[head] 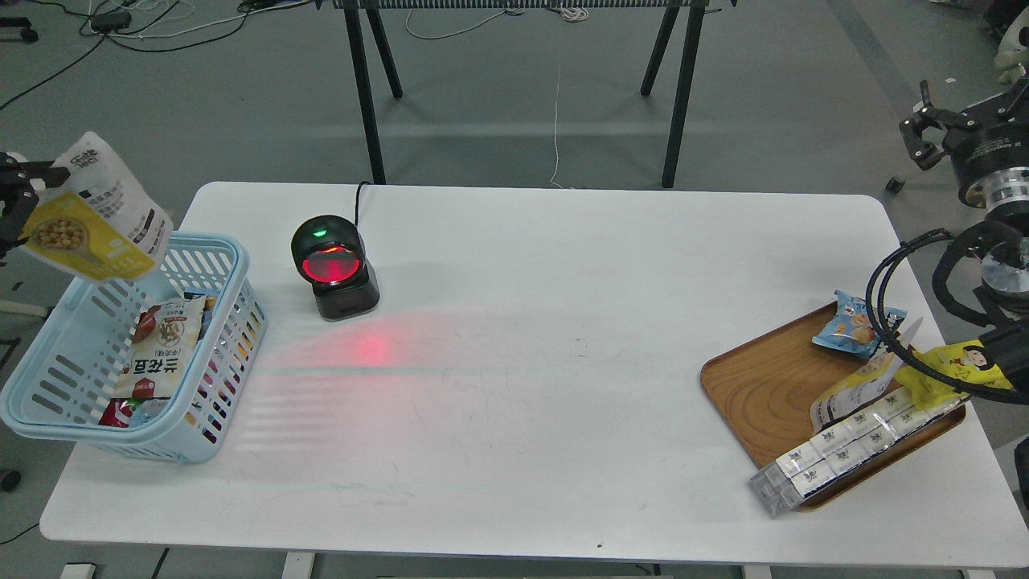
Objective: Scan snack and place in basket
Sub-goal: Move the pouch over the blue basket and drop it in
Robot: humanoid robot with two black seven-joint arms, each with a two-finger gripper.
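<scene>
Two arms frame the white table [522, 362], one at each edge of the head view. At far left, the left gripper [32, 189] is closed on the snack [92, 213], pinching it by its left edge. The pouch hangs tilted in the air over the far left corner of the basket [217, 354], its yellow nut picture facing the camera, its white top up. The basket sits on the table's left end, overhanging the edge a little, and already holds a white packet [165, 346] with red and green print, plus other items I can't make out.

Just right of the basket stands the black scanner [334, 269], its window glowing red, a green light on top, and a red patch cast on the table in front of it.

Well apart, at the table's right end, lies a wooden tray [764, 386]. On it are a small blue packet [852, 326], a yellow packet [953, 370] with a cartoon face, another pouch [856, 390] and a long clear-wrapped box [852, 450] poking past the tray's near edge. A black cable [884, 297] loops above them.

The right gripper [924, 133] is raised beyond the table's far right corner, its fingers spread, holding nothing.
</scene>
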